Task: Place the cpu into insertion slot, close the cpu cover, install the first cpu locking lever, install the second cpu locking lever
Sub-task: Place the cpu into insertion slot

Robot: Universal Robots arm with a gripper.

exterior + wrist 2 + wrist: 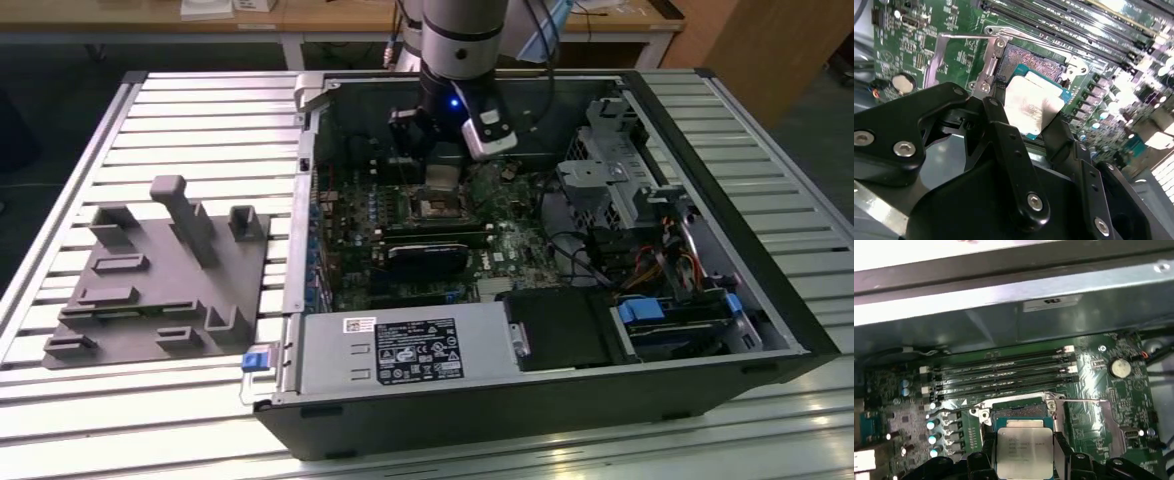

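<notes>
Pincer (pixel 1026 120) closed on two edges of the cpu (pixel 1023 452), holding it flat over the open slot (pixel 1019 414), not yet in, with the cover (pixel 990 62) swung back beside it, likely for a straight way down into place.

Open PC case (pixel 534 420) sits on slatted metal table (pixel 200 100); grey fixture plate (pixel 147 290) beside it, exterior view's left. PSU (pixel 400 350) inside case. 4 RAM slots (pixel 999 371) and coin battery (pixel 1119 367) on the board.

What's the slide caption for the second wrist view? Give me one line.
Claw holds the cpu over the open insertion slot, with the cpu cover swung open beside it.
</notes>
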